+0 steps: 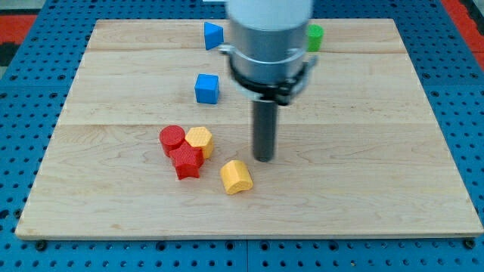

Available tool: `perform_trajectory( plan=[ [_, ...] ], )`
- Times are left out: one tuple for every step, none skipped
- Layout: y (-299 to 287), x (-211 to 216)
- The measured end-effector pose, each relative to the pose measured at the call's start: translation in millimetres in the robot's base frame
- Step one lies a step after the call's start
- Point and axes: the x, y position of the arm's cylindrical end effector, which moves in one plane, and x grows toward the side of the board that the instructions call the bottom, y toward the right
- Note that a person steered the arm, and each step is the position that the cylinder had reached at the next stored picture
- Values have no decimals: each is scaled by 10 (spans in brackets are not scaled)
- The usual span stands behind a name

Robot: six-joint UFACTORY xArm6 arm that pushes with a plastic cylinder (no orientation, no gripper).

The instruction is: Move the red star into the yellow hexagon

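Observation:
The red star (pixel 186 162) lies left of the board's middle, touching the yellow hexagon (pixel 200 140) at its upper right. A red cylinder (pixel 172 139) sits just left of the hexagon, against the star's top left. My tip (pixel 264 159) stands on the board to the right of this cluster, about a block's width from the hexagon, touching no block. The rod rises from it into the arm's grey cylindrical body (pixel 270 38).
A second yellow block (pixel 236 177), rounded on one side, lies below and left of my tip. A blue cube (pixel 206 88) and a blue triangular block (pixel 213 35) sit toward the view's top. A green block (pixel 314 36) peeks out beside the arm.

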Motion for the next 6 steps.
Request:
perform_trajectory(
  plan=[
    [353,401],
    [-308,629],
    [-611,408],
    [-676,81],
    [-708,20],
    [-956,662]
  ],
)
